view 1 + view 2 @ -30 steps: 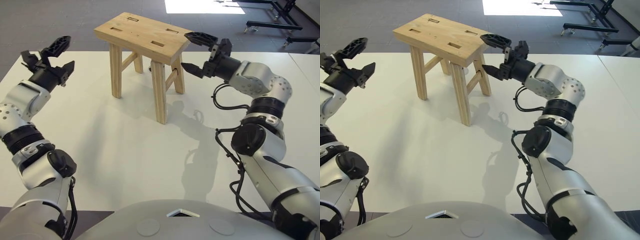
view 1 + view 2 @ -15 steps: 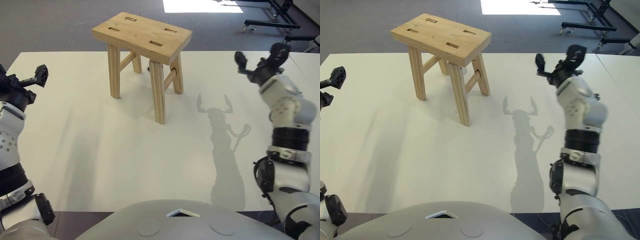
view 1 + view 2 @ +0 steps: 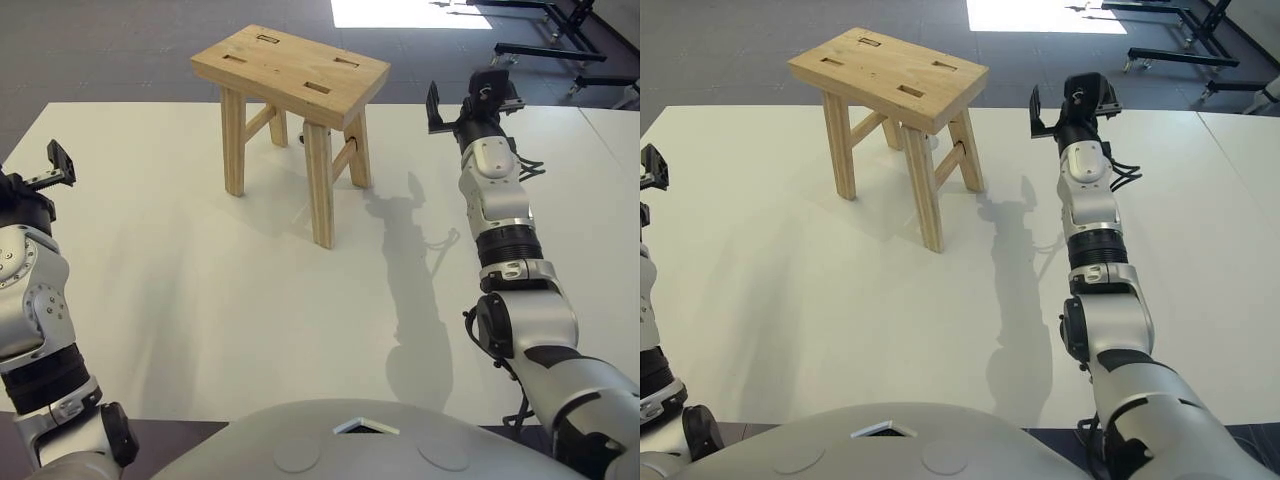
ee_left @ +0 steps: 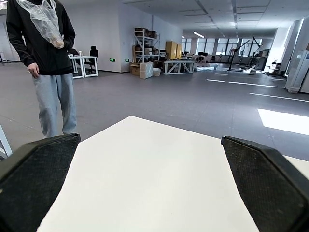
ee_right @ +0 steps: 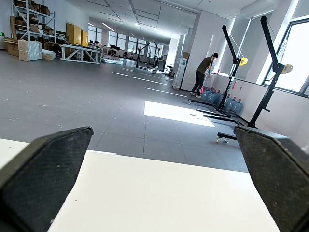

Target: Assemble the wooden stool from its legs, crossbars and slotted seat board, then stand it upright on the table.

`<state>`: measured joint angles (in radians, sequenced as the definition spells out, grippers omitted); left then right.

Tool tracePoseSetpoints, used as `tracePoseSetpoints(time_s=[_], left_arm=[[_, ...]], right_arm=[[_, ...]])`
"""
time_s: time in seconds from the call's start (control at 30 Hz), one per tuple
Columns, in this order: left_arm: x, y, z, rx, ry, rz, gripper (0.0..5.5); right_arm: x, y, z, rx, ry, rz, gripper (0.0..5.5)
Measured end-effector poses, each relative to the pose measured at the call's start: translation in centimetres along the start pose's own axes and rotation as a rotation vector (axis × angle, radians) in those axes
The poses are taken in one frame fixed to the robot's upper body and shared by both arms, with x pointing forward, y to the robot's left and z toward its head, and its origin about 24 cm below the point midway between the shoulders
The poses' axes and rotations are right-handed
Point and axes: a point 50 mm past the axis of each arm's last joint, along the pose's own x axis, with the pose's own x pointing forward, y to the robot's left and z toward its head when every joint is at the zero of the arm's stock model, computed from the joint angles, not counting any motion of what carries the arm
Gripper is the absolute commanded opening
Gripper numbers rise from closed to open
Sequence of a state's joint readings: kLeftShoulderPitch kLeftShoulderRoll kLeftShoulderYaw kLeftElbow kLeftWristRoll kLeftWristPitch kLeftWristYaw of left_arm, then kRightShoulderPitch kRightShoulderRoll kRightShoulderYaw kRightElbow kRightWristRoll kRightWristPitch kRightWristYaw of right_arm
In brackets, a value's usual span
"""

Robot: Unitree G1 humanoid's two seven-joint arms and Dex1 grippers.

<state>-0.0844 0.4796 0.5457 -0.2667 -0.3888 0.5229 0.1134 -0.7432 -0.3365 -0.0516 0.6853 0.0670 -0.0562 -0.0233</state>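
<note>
The wooden stool (image 3: 290,68) stands upright on its legs at the far middle of the white table (image 3: 200,300), its slotted seat board on top and crossbars between the legs. My right gripper (image 3: 468,97) is held up to the right of the stool, apart from it and pointing away over the far table edge. Its fingers (image 5: 43,169) stand wide open with nothing between them. My left gripper (image 3: 38,176) is at the table's left edge, far from the stool. It is open too, and its pads (image 4: 263,179) are spread and empty.
Black metal frames (image 3: 560,50) stand on the grey floor beyond the table at the back right. A second white table (image 3: 615,130) adjoins on the right. The near half of the table has free room.
My right gripper has left the stool's seat edge, swung out to the right and come back up beside the stool. My left arm has drawn back to the table's left edge. The stool stays put.
</note>
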Motion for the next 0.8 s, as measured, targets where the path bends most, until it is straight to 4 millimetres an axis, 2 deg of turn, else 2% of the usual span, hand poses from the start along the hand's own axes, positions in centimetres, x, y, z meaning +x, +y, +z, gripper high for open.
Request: tracePoseSetpoints(time_s=[0.3,0.43,0.5,0.63,0.8], left_arm=[[0.1,-0.1,-0.2,0.005,0.005,-0.018,5.4],[0.6,-0.8,-0.6,-0.004,0.024,-0.041,5.4],[0.9,-1.4,-0.3,-0.007,0.014,-0.062,5.4],[2.1,-3.2,-0.5,0.003,0.033,-0.132,5.4],[2.6,-3.8,0.4,0.01,0.0,-0.146,5.4]], right_arm=[[0.5,-0.7,-0.2,-0.01,0.017,-0.047,5.38],[0.5,-1.1,-0.1,-0.02,0.015,-0.063,5.38],[0.4,-1.8,-0.1,-0.02,0.012,-0.084,5.38],[-0.5,-4.6,-0.1,-0.04,-0.006,-0.173,5.38],[-0.7,-5.0,-0.4,-0.045,0.005,-0.185,5.38]])
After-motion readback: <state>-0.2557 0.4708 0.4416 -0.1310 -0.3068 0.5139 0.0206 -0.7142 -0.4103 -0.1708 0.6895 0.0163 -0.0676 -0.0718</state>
